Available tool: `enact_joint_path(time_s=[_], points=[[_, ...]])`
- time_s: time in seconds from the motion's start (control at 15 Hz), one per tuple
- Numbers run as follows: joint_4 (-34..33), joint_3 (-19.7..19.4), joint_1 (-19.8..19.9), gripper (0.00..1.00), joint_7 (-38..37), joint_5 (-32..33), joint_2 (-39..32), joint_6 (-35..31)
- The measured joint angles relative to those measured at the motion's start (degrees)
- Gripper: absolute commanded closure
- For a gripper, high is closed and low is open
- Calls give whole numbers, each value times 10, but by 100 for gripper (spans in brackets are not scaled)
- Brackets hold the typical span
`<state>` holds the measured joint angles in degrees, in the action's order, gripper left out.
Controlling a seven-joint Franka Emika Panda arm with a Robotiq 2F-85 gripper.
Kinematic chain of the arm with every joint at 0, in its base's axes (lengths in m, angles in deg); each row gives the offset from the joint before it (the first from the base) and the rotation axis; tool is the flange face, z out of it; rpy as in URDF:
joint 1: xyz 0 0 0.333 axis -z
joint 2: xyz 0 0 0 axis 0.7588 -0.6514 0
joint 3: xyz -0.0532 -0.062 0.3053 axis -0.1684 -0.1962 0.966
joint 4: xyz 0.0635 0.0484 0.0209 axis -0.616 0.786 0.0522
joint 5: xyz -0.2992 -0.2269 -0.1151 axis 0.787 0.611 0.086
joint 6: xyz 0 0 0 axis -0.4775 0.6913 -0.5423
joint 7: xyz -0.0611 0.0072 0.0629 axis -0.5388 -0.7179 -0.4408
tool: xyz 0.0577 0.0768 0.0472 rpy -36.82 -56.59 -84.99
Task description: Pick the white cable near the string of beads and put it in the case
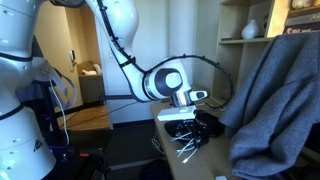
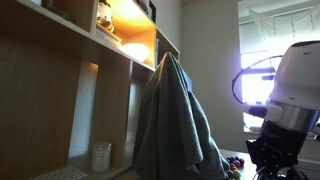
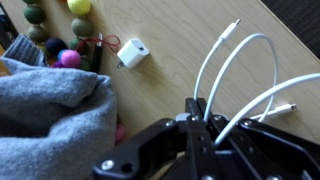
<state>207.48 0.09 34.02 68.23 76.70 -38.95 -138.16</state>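
white cable (image 3: 252, 38), grey cloth (image 3: 45, 115), multicoloured beads (image 3: 68, 58), tan table (image 3: 170, 30)

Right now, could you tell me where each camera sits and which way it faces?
Exterior view: close by, side-on to the arm reaching down to the table.
Exterior view: low by the shelves, facing the window; gripper at right.
Wrist view: straight down onto the table; gripper shut on the white cable.
All share the grey cloth.

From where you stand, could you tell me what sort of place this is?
Likely a home room: tall wooden shelves holding a white vase, a grey cloth draped nearby, colourful round beads.
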Motion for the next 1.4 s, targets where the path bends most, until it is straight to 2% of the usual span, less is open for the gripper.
enact_joint_path(time_s=[0.33, 0.6, 0.8, 1.4], points=[[4, 26, 25, 99, 56, -7, 0, -43], [10, 96, 97, 99, 120, -16, 0, -70], [10, 123, 123, 99, 147, -17, 1, -71], [8, 151, 117, 99, 164, -15, 11, -65]])
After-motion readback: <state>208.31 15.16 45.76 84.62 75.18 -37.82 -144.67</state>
